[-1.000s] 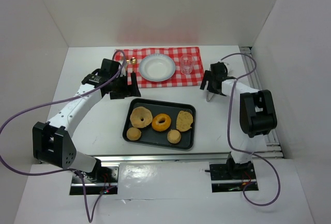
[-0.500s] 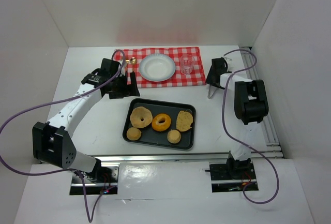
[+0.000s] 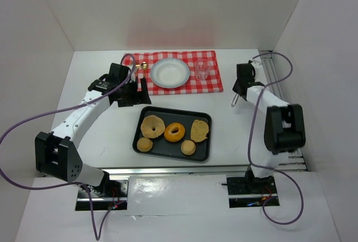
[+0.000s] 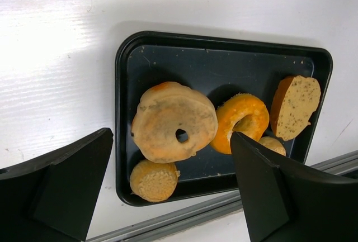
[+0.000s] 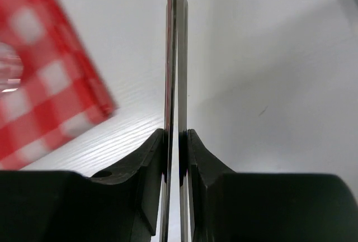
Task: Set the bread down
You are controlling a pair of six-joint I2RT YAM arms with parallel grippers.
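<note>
Two small round buns of bread lie in the black tray (image 3: 168,110): one at its front left corner (image 3: 145,144) (image 4: 154,179), the other at front centre (image 3: 188,147), half hidden behind my finger (image 4: 272,144) in the left wrist view. My left gripper (image 3: 131,94) (image 4: 173,197) hangs open above the tray's back left, empty. My right gripper (image 3: 240,85) (image 5: 178,133) is over the bare table right of the cloth. It is shut on thin metal tongs (image 3: 234,101) (image 5: 173,57), whose two blades are pressed almost together.
The tray also holds a tan bagel (image 3: 152,126), an orange ring (image 3: 174,132) and a flat oval slice (image 3: 199,130). Behind it, a red checked cloth (image 3: 215,85) carries a white plate (image 3: 170,72), a clear glass (image 3: 202,70) and a small gold object (image 3: 144,65). White walls enclose the table.
My right gripper has gone from open to shut, bringing the tongs' blades together, and its arm has swung to the right, away from the cloth. The left arm has not moved.
</note>
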